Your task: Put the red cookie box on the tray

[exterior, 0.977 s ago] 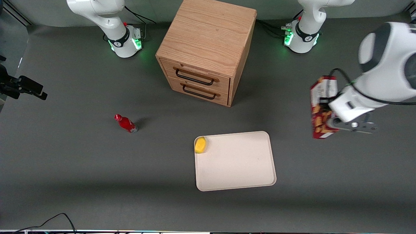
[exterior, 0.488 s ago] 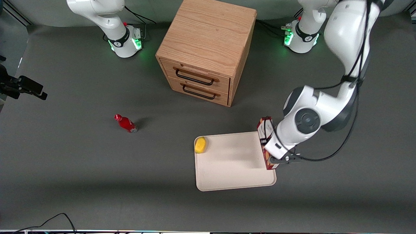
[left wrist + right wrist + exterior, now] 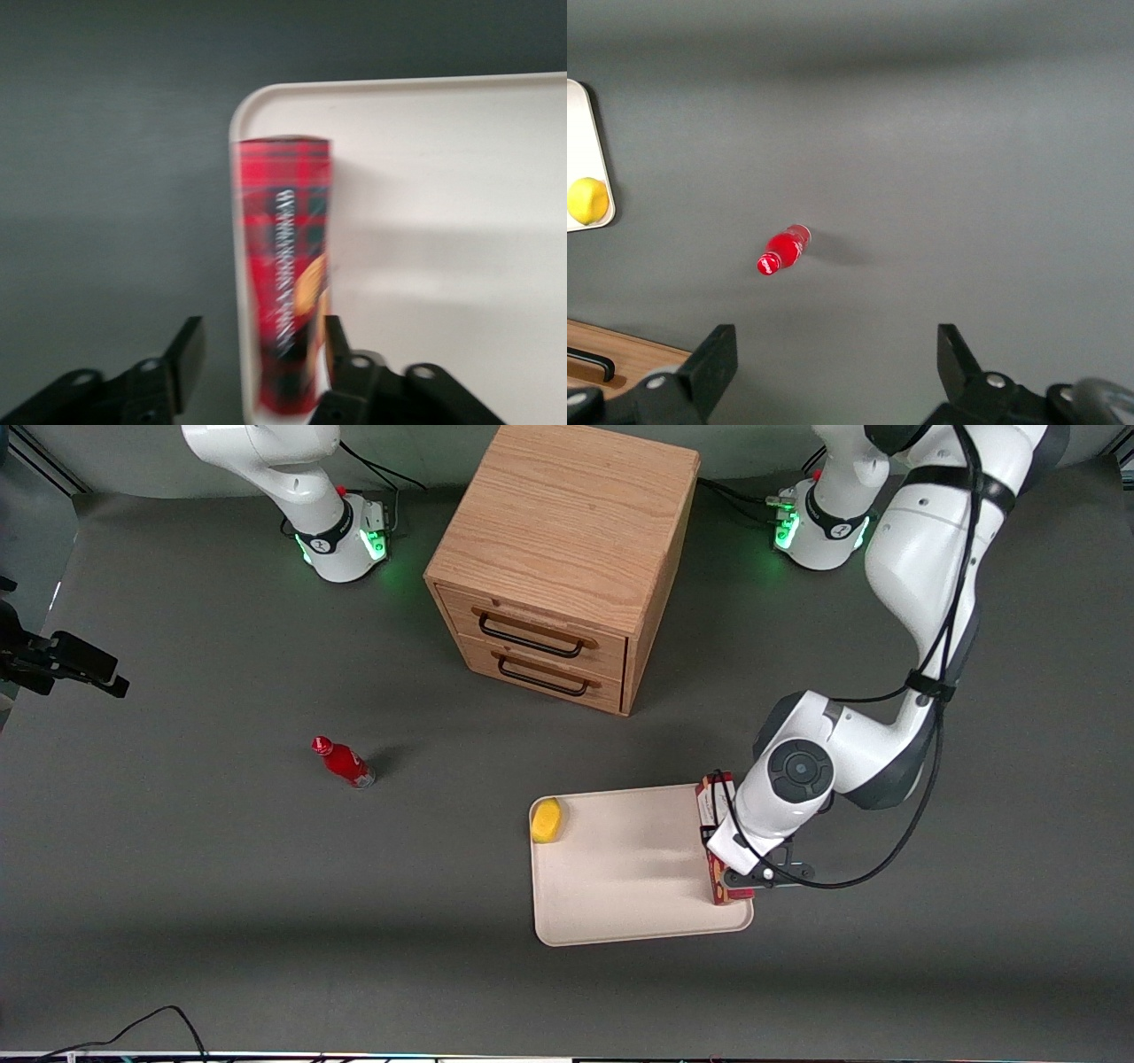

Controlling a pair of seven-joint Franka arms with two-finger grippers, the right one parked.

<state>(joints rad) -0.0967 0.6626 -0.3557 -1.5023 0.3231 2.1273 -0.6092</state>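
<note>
My claw has dropped lower w/ the red cookie box, now on the tray edge; fingers look spread, one off the box, so prob released

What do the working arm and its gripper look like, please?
The left arm has glossy white rounded shells with dark grey joint rings. Thin black cables run along it. Its base glows green. The gripper, at the tray's edge, has black jaws on bolted black mounts.
</note>
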